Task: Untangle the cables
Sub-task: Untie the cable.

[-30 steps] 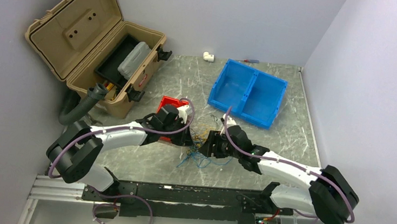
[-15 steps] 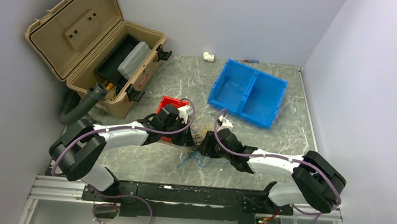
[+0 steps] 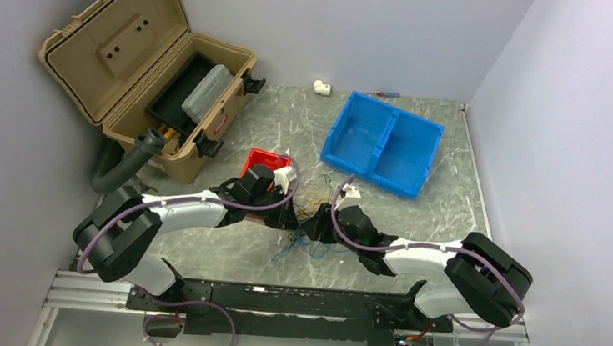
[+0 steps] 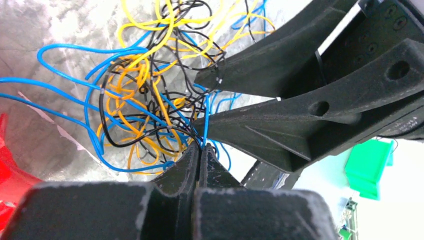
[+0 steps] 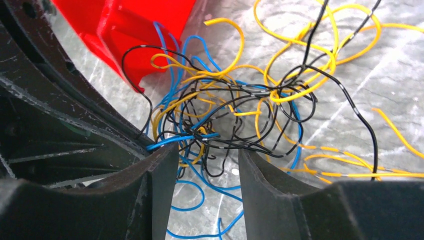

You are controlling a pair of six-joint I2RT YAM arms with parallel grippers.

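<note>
OK, status: tan toolbox [image 3: 114,39] sits well left of the blue bin [image 3: 383,143], lid up, not in play. Next, red tray [image 3: 259,160], also left of the bin but nearer the arm bases, with the tangle's edge close by it.

Then left gripper [image 4: 200,150]: clenched, fingers pressed together on what looks like a blue and a black strand of the cables [image 4: 145,100]. I read that as the anchor. It pins one side so the other arm has something to pull against.

The cables are one knotted clump of yellow, blue and black wire on the table, on the near-left side of the bin, between the two grippers.

Last, right gripper [image 5: 207,160], the one closer to the bin. Its jaws are apart and nothing is gripped; loose blue and black loops sit in the gap. It faces the left gripper almost tip to tip, which I judge is to pick a strand close to the pinned point.

Task looks early, as the clump is not separated. One risk is that closing on several strands at once just tightens the knot.
</note>
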